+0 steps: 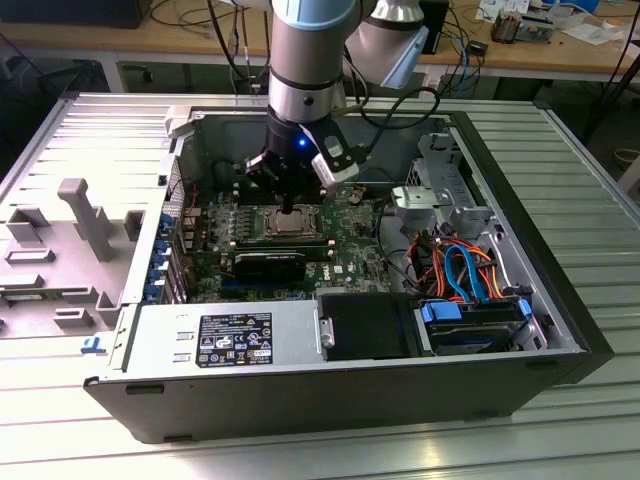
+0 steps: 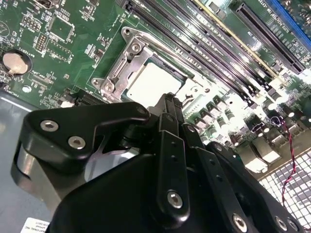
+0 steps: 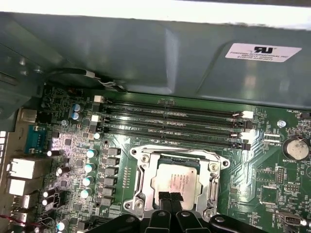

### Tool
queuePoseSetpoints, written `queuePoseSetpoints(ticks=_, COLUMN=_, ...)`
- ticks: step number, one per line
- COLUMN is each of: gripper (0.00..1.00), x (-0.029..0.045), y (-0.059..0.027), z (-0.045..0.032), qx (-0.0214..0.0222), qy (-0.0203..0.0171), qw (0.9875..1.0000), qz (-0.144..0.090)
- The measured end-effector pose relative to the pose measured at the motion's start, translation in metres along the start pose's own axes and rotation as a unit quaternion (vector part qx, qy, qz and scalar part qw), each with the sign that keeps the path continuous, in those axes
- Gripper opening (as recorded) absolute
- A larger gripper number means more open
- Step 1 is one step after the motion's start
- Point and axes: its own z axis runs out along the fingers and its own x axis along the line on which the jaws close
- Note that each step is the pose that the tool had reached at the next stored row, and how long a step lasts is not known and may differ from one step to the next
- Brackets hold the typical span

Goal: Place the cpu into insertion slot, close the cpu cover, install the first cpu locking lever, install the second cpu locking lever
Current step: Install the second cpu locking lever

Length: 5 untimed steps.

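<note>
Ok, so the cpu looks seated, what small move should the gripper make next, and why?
Probably a short straight lift. The cpu lies flat inside the cpu cover window, and the gripper, its fingertips closed, sits at the chip's edge, so rising clears it without dragging sideways.

We see a green motherboard [image 1: 345, 235] under the claw, inside an open computer case [image 1: 560, 300]. Long black memory slots [image 3: 170, 121] lie just past the claw. A round coin battery [image 3: 295, 148] sits off to one side.
</note>
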Motion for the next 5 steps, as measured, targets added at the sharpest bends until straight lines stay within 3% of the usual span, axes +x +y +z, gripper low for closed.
queuePoseSetpoints(ticks=5, gripper=0.11, x=0.0000, y=0.0000, z=-0.0002, qx=0.0001, qy=0.0000, qw=1.0000, qz=0.000)
